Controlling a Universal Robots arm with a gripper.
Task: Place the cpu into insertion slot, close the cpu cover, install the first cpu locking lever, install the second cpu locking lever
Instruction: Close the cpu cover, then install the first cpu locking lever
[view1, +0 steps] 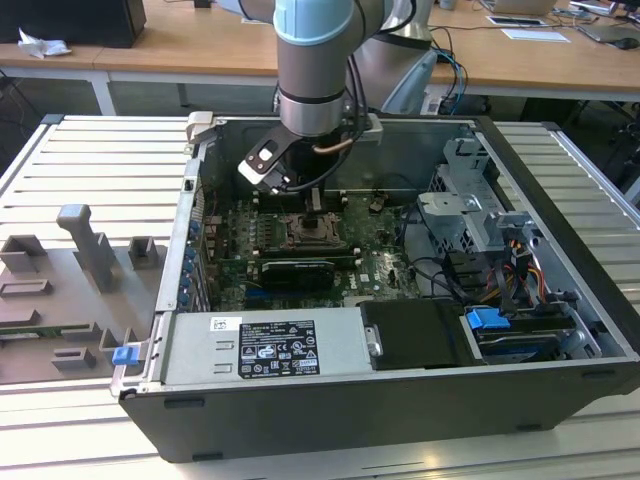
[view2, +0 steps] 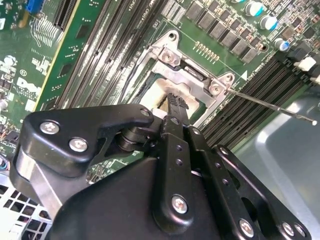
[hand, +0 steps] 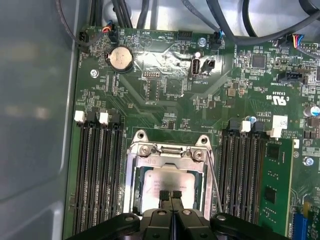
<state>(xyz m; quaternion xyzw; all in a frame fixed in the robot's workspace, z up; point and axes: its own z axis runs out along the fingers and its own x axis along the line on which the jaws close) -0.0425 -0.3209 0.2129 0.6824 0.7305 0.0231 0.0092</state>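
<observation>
Step 2-ish: cpu in, cover looks down, levers not yet latched.

Gripper (hand: 171, 196) fingers pinched tight together, nothing btwn them, tips right over/at the cpu (hand: 170, 181); can't tell if touching. Cpu sits flat in the insertion slot (view1: 318, 232) on the green board, btwn the memory slot banks (hand: 97, 170). Cpu cover (hand: 170, 156) seems to lie around the chip w/ the chip showing thru its window, so I'd judge cover close is being finished or pressed. Locking lever (view2: 272, 103) sticks out free as a thin rod in the second wrist view, so unlatched. Imo lever work needs tips set against that thin rod w/o slipping off; small target, tight clearance to the mem slots.
</observation>
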